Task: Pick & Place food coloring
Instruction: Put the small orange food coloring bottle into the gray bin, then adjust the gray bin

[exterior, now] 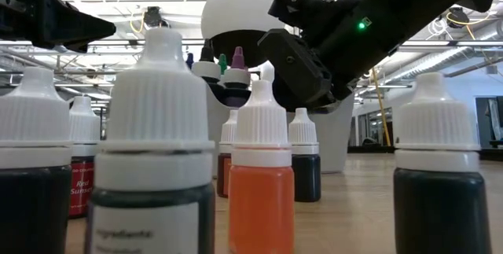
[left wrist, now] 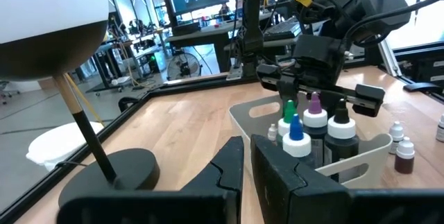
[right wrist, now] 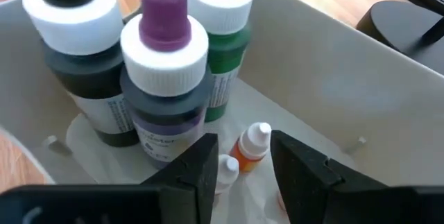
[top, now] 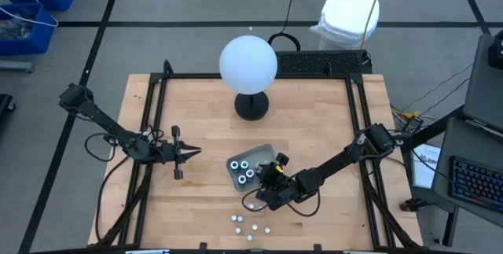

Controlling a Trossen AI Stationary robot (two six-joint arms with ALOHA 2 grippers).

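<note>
Seen from above, the right gripper (top: pixel 274 177) hangs over the right edge of a shallow grey tray (top: pixel 259 152) at lower centre of the frame, on a wooden table (top: pixel 314 112). Inside the tray stand four larger bottles (top: pixel 244 171) with ringed white caps. The right wrist view looks down past slightly parted fingers (right wrist: pixel 201 172), which grasp nothing, onto three of those bottles, capped black, purple (right wrist: pixel 164 50) and green, with a small orange dropper bottle (right wrist: pixel 251 146) lying on the tray floor just beyond the fingertips. More small white-capped bottles (top: pixel 250 224) are scattered on the wood below the tray, near the frame's bottom edge; in the low view they crowd the foreground, an orange one (exterior: pixel 260 179) at centre, hiding most of the tray. A big white globe (top: pixel 247 64) on a black base stands at upper centre, well apart from the tray. The left gripper (top: pixel 191 154) waits at mid-left, its fingers closed together on nothing, pointing toward the tray.
</note>
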